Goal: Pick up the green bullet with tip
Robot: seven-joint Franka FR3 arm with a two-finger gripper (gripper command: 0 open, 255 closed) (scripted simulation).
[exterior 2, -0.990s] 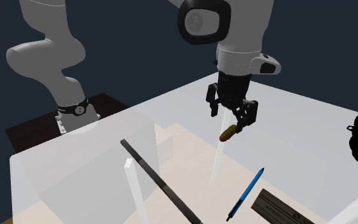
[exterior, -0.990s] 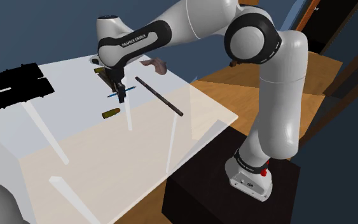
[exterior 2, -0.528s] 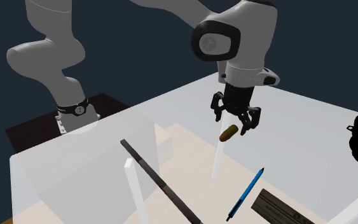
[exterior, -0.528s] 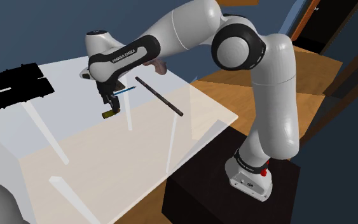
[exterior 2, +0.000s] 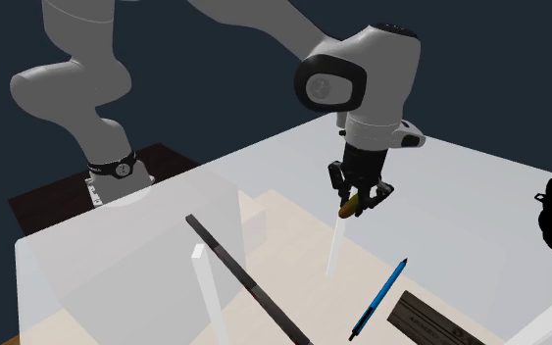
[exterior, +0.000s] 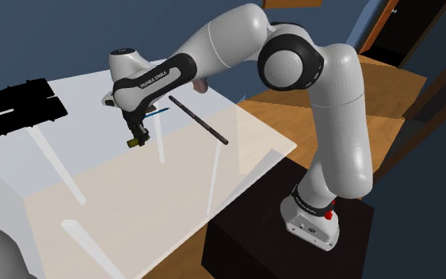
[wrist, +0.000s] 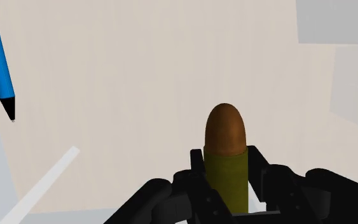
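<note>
The gripper (exterior 2: 359,200) sits low over the table (exterior 2: 479,186), well in from its edges, jaws clasping the olive bullet (wrist: 225,159); the bullet's base is hidden between them.

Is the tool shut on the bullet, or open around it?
Shut on it. In the wrist view the tool has both fingers pressed against the bullet, its olive casing clasped between them.

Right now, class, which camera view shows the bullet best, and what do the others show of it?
The wrist view: the bullet shows large, olive casing and brown tip plain, clasped in the end effector. In the shoulder and second exterior views it is a small speck, partly hidden by the end effector.
</note>
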